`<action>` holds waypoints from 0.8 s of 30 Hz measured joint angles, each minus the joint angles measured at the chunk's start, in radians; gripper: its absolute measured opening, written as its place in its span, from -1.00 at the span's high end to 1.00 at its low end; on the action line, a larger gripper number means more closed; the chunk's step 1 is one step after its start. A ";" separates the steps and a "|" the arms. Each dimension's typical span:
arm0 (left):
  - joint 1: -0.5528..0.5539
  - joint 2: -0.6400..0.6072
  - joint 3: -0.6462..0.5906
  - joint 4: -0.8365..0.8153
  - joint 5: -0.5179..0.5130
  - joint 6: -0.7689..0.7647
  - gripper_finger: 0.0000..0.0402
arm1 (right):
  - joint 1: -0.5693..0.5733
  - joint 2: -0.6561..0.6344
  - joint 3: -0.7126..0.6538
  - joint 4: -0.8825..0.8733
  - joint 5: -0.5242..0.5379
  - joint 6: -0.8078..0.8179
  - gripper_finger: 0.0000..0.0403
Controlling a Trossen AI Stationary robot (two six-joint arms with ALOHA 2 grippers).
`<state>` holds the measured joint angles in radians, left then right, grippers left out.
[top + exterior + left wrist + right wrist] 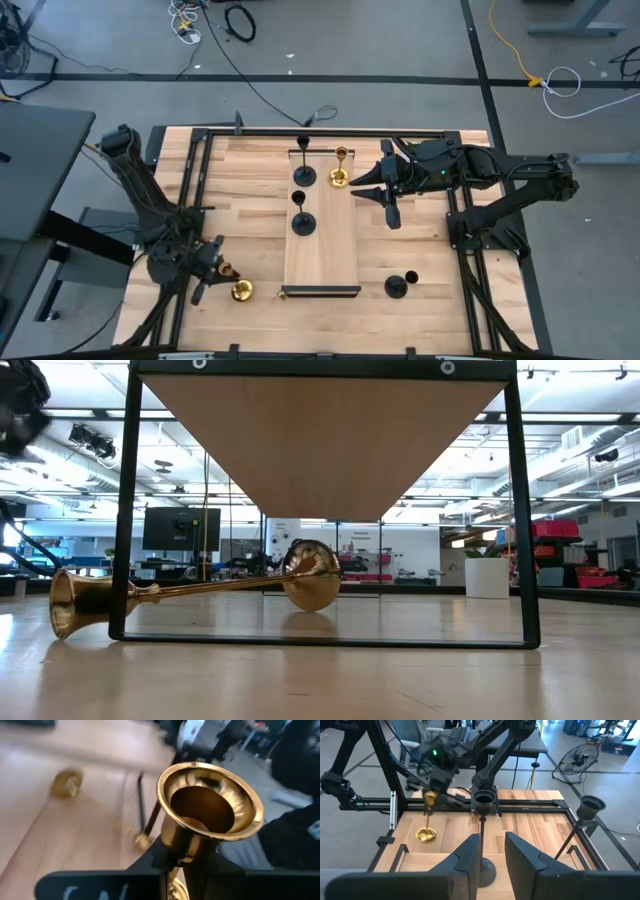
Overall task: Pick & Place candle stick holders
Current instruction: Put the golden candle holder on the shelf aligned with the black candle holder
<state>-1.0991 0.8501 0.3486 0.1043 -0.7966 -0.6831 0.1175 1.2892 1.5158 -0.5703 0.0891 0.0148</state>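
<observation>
Three holders on the central board (three more off it, either side and underneath)

Two black holders and one gold upright at mid-counter. Another black near the front edge. Gold one at front-left.

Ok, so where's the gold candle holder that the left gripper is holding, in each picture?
High view: held gold holder at the lower left, in the left gripper.
Low view: not seen; the lying gold holder there has no gripper on it.
Left wrist view: its cup fills the middle.
Right wrist view: far back, upper left.
Shared landmark: the left gripper clamped on it.
</observation>
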 joint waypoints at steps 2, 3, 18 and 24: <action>0.010 0.000 0.059 -0.010 -0.002 0.047 0.86 | 0.000 0.000 0.000 0.000 0.000 0.004 0.55; 0.017 0.000 0.090 -0.026 -0.004 0.068 0.86 | 0.000 0.000 0.000 -0.001 -0.002 0.004 0.55; 0.189 0.000 0.581 -0.436 0.028 0.227 0.86 | 0.000 0.034 0.000 -0.041 -0.009 -0.010 0.55; 0.295 0.006 0.678 -0.453 0.062 0.319 0.85 | 0.000 0.035 0.000 0.016 -0.067 -0.034 0.55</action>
<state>-0.8039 0.8565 1.0269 -0.3489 -0.7345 -0.3639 0.1173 1.3245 1.5162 -0.5547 0.0224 -0.0196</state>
